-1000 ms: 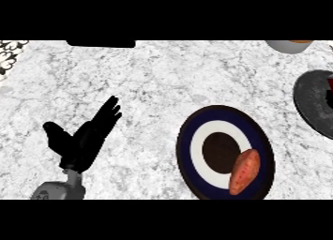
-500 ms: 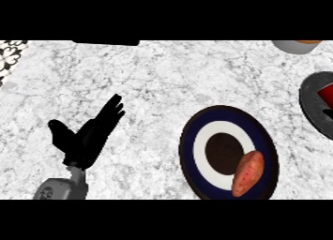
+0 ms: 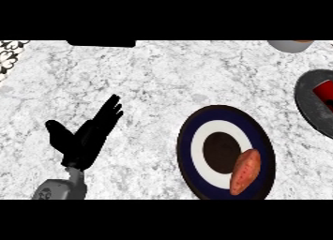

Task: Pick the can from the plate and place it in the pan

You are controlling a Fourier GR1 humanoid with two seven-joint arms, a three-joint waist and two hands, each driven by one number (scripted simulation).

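A red can (image 3: 329, 91) lies in the dark grey pan (image 3: 315, 110) at the right edge of the head view, with something dark partly over it at the picture's border. The dark blue and white plate (image 3: 196, 150) sits at lower centre right and bears only an orange sweet potato (image 3: 245, 171) on its right side. My left hand (image 3: 86, 136) rests open at the lower left, fingers pointing up and right, well apart from the plate. My right hand shows only its dark fingertips, over the can.
A grey bowl (image 3: 290, 45) stands at the top right edge. A black object (image 3: 101, 43) lies along the counter's far edge. Patterned tiling (image 3: 1, 61) borders the marble counter at the upper left.
The whole view has shifted left: plate, pan and can show further into the picture. The left hand keeps its open pose.
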